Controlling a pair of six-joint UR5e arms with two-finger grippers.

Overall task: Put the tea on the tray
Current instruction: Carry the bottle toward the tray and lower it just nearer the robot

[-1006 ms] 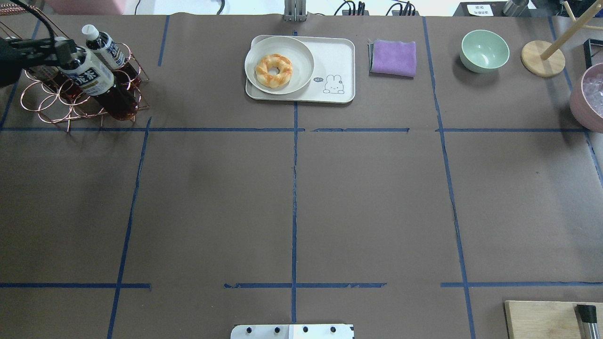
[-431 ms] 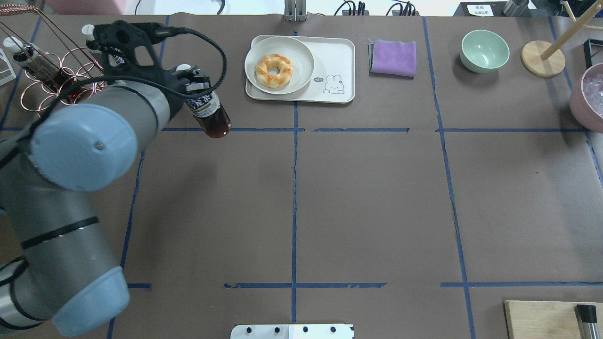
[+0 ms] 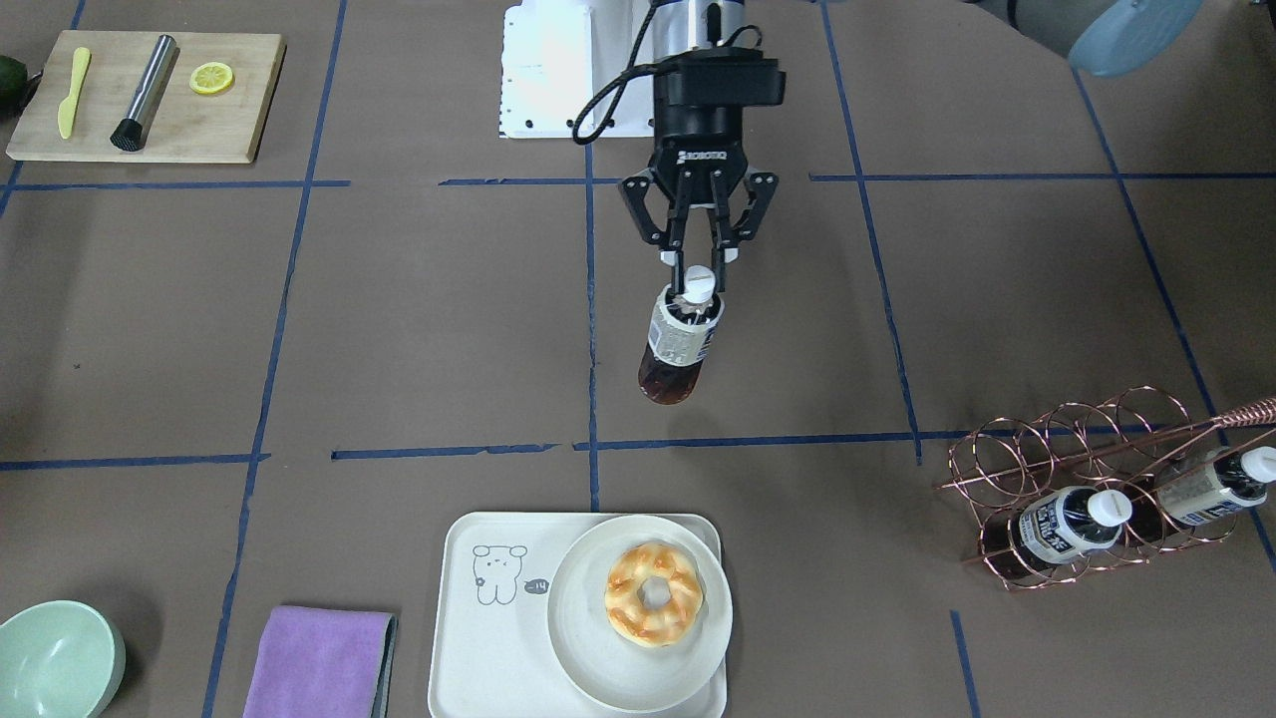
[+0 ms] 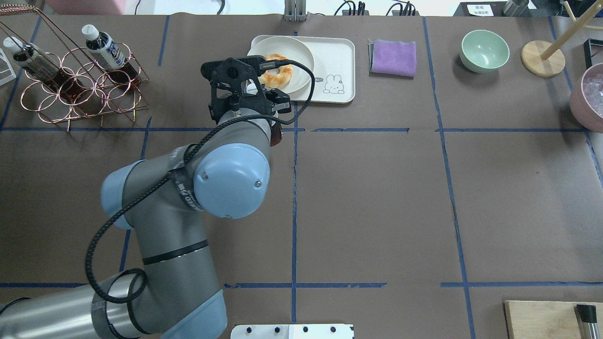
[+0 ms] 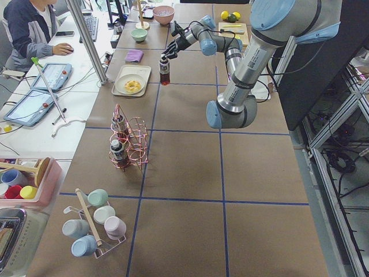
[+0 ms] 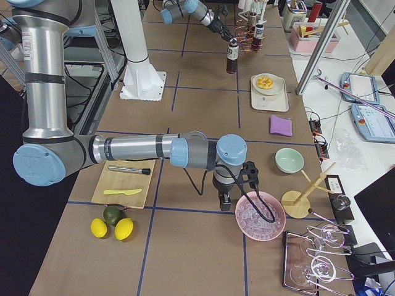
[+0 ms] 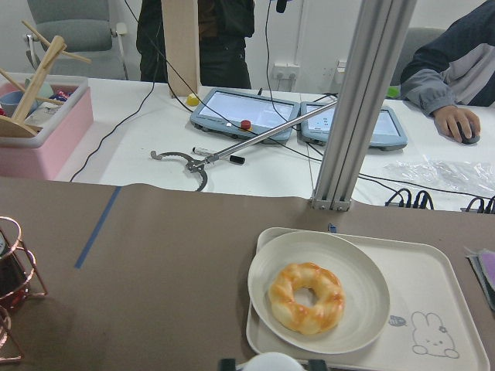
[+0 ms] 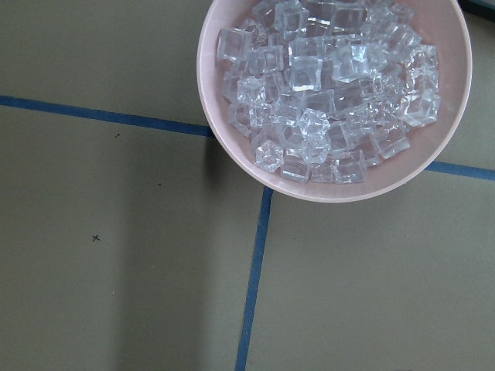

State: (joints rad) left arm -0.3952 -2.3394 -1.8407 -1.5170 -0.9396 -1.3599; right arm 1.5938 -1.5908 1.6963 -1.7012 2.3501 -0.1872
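Observation:
My left gripper (image 3: 701, 271) is shut on the white cap of a tea bottle (image 3: 680, 344) and holds it upright above the table, on the robot's side of the tray (image 3: 488, 638). The cream tray with the line drawing also shows in the overhead view (image 4: 337, 56) and the left wrist view (image 7: 433, 309). In the overhead view the gripper shows and hides most of the bottle. Two more tea bottles (image 3: 1072, 519) (image 3: 1206, 487) lie in the copper wire rack (image 3: 997, 459). My right gripper (image 6: 223, 202) hangs beside the pink ice bowl (image 6: 259, 217); it is open.
A round cream plate (image 3: 588, 648) with a doughnut (image 3: 653, 595) fills the tray's half toward the rack. A purple cloth (image 3: 319, 658) and a green bowl (image 3: 55, 658) lie beyond the tray's other end. A wooden board (image 3: 229, 130) with tools is at the robot's right.
My left arm has carried the tea bottle out of the wire rack and to the right, to a spot just in front of the tray. The rack holds two bottles now.

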